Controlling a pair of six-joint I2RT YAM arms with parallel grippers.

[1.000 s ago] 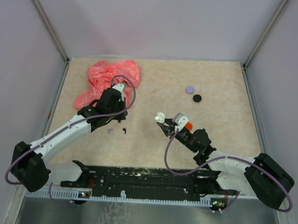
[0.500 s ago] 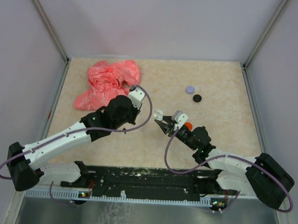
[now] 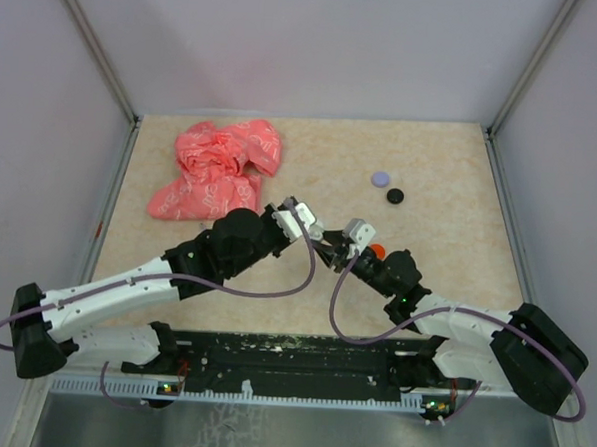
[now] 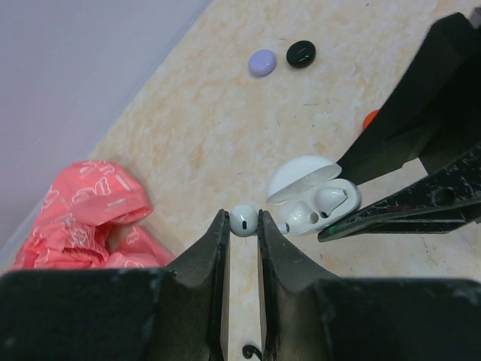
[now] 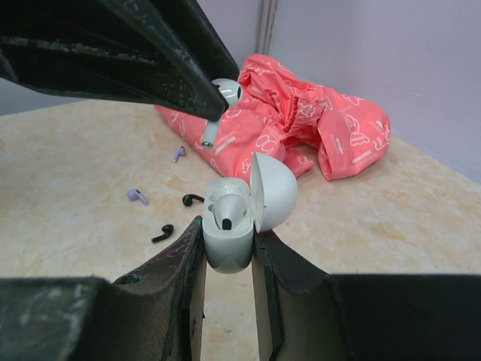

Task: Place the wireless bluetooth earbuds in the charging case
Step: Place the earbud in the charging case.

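My left gripper (image 4: 243,222) is shut on a white earbud (image 4: 244,219), held just left of the open white charging case (image 4: 312,197). My right gripper (image 5: 228,239) is shut on that case (image 5: 228,229), lid up, with one white earbud (image 5: 228,208) seated inside. From the right wrist, the held earbud (image 5: 225,92) hangs above and behind the case. On the table lie two black earbuds (image 5: 192,200) (image 5: 162,233) and two pale purple ones (image 5: 137,196) (image 5: 179,153). From above, the left gripper (image 3: 313,232) and the right gripper (image 3: 329,247) meet at mid-table.
A crumpled pink bag (image 3: 216,169) lies at the back left. Three small round discs sit to the right: purple (image 3: 381,178), black (image 3: 394,195) and red (image 3: 376,250) beside the right arm. Grey walls close in the table on three sides.
My left arm has swung right from beside the pink bag to the case, carrying the white earbud. The right arm and case have barely moved.
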